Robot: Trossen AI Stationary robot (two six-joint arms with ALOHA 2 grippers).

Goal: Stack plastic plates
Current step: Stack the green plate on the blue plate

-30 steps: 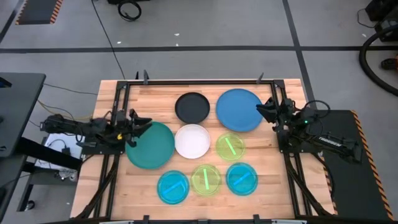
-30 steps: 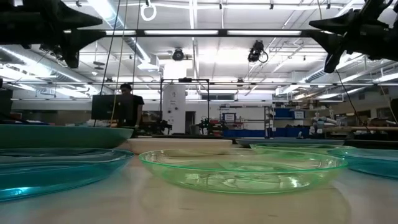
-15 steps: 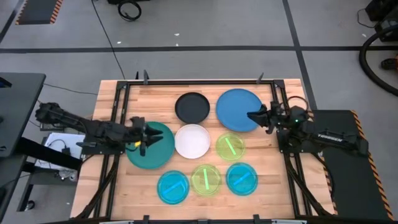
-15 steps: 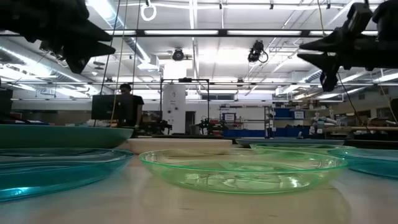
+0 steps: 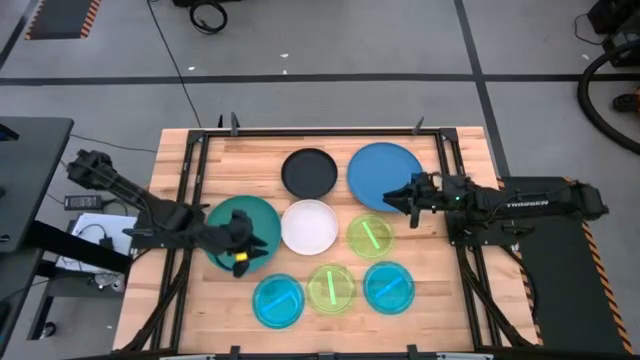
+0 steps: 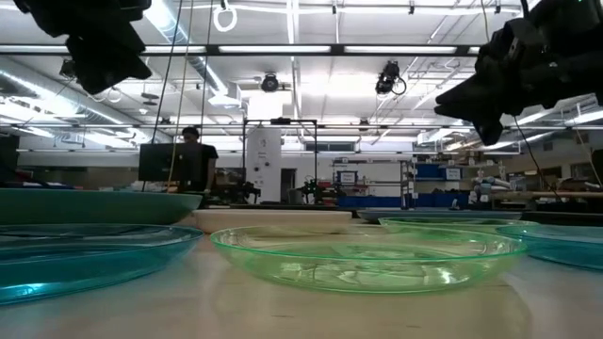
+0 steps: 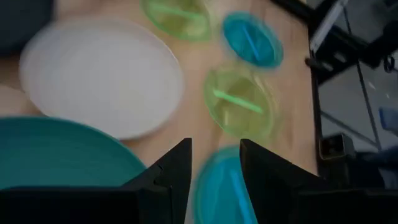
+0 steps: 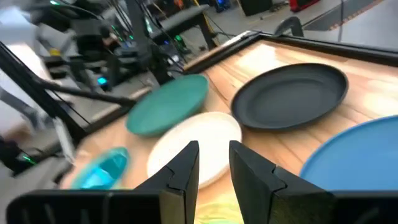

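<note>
Eight plates lie flat and separate on the wooden table: black plate (image 5: 309,172), large blue plate (image 5: 385,172), large teal plate (image 5: 228,226), white plate (image 5: 309,227), two lime plates (image 5: 370,235) (image 5: 331,288) and two cyan plates (image 5: 278,300) (image 5: 388,287). My left gripper (image 5: 243,252) (image 7: 214,149) hovers open above the teal plate's near right rim, with a cyan plate (image 7: 227,186) just ahead of it. My right gripper (image 5: 392,196) (image 8: 213,149) hovers open over the blue plate's near rim (image 8: 354,155), facing the white plate (image 8: 196,146). Neither touches anything.
A black frame (image 5: 190,160) lines the table's left and right sides, where the arm bases stand. Bare wood (image 5: 240,160) shows at the far left corner and along the near edge. In the low view a person (image 6: 193,155) stands far behind the table.
My left gripper has swung from the teal plate's far rim toward the near side and slightly right, crossing over the teal plate. My right gripper has reached from the right edge toward the left, coming over the blue plate's near rim. No plate has moved.
</note>
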